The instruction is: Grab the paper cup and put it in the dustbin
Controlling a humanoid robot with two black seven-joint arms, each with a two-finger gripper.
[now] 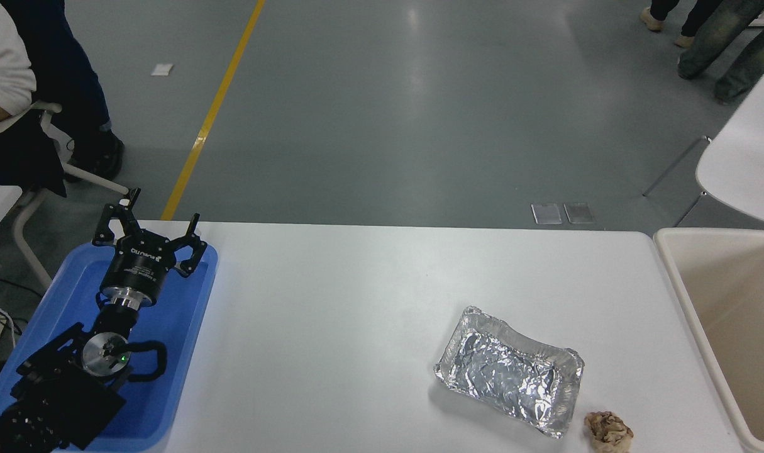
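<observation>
The paper cup is out of view. The cream-beige dustbin [674, 267] stands at the table's right edge, cut off by the picture's right side; the part of its inside that shows holds nothing. My right arm and gripper are out of view. My left gripper [149, 229] is parked at the lower left above the blue tray [187, 327], its fingers spread open and empty.
A silver foil tray [510, 371] lies on the white table [356, 302] at the right front, with a crumpled brown paper ball [608, 431] just right of it. A seated person [4, 69] is at the far left. People's legs [708, 31] show at the top right, by a white chair [743, 170].
</observation>
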